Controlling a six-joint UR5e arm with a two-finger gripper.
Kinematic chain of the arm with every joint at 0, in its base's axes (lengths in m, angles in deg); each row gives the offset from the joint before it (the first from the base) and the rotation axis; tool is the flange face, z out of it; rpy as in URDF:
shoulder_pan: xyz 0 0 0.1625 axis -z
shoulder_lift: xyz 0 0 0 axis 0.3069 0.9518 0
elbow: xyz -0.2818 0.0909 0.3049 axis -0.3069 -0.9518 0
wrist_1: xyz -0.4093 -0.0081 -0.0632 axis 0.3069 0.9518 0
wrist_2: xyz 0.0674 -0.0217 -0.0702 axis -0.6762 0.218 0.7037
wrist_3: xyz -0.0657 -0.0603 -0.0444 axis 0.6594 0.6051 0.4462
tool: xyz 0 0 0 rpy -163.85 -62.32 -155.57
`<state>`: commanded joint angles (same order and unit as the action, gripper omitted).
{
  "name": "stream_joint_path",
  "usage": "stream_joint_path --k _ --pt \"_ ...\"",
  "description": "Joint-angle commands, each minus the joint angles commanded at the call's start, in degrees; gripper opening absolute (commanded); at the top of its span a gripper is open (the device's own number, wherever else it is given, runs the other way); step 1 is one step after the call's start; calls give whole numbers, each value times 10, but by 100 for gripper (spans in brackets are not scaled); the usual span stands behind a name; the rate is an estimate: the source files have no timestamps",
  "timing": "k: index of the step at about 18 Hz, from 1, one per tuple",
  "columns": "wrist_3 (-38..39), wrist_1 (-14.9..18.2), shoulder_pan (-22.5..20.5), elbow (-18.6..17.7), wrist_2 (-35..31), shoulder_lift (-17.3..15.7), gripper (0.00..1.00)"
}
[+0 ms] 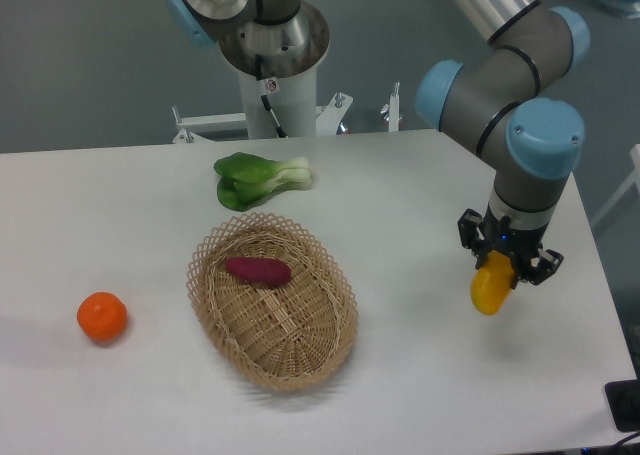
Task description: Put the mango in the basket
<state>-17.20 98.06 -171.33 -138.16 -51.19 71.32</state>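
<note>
The hand (pixel 510 266) grips the mango (pixel 490 288), hanging long-axis roughly upright, well above the bench (pixel 420 375) at the right. The basket (pixel 272 300) lies well apart to its left.

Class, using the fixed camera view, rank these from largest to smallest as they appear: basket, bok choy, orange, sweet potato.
1. basket, clearly largest.
2. bok choy.
3. and 4. sweet potato and orange: the sweet potato is longer, the orange rounder, and they look too alike overall to rank.
</note>
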Motion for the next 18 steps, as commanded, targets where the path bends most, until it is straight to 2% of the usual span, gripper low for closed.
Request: stream_joint_path --k 18 --pt "3 -1 1 -1 -1 0 57"
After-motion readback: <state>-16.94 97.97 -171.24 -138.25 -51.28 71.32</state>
